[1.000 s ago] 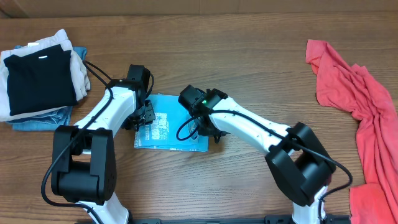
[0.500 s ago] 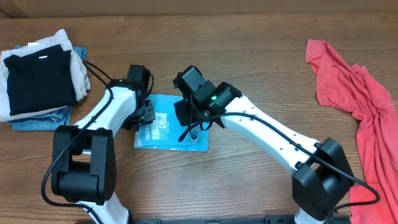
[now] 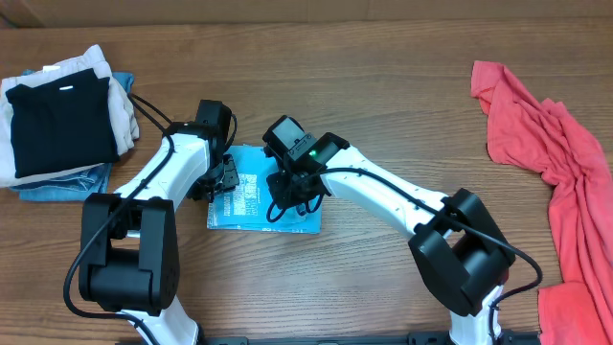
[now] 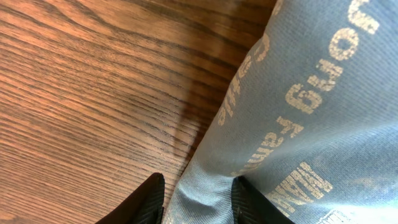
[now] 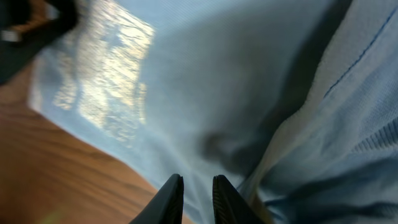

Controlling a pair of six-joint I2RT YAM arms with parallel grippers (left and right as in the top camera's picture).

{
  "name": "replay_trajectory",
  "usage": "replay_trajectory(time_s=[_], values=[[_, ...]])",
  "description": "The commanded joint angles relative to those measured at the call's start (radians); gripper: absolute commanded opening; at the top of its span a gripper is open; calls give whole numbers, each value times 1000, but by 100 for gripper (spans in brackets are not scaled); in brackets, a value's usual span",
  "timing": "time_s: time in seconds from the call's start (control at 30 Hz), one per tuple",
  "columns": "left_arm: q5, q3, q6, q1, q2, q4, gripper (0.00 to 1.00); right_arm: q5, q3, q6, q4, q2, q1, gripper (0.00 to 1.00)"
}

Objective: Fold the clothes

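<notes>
Overhead view: one wooden surface (image 3: 383, 67), two arms, laundry in three lots.

1. T-shirt (image 3: 239, 217). Sky-blue with pale printed lettering. It lies as a compact folded rectangle at mid-surface, with both arms meeting over it.

2. Left fingers (image 4: 152, 199). Placed at the shirt's left edge. In the left wrist view the cloth edge narrows into the gap between them and fills it, with bare wood just beside. They appear to be grasping that edge.

3. Right fingers (image 5: 174, 198). Held over the shirt's middle, close above the cloth and pointing at it. They are drawn nearly together with a thin slit between. Whether any fold is nipped cannot be told.

4. Coral-red garments (image 3: 556, 144). A loose, crumpled heap along the right side, well apart from both arms and not yet folded.

5. Folded stack (image 3: 62, 115). Black on top, beige and denim-blue beneath, at the far left.

Step in hand (judged): the late stage of folding the T-shirt, with the bundle being squared or a last fold set.

Next move (judged): it calls for the left hold to steady the edge while the right side presses or tucks without dragging the layers askew. After that the bundle must be let go cleanly, so the layers do not spring open.
</notes>
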Motion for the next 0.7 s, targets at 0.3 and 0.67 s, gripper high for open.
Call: replay_trajectory(time_s=[0.3,0.67], values=[[-5,-23,22,3,10,-7,39,327,-5,150,-165,13,-84,19],[-5,-23,22,3,10,-11,39,324,51,103,-146,-65,-96,19]])
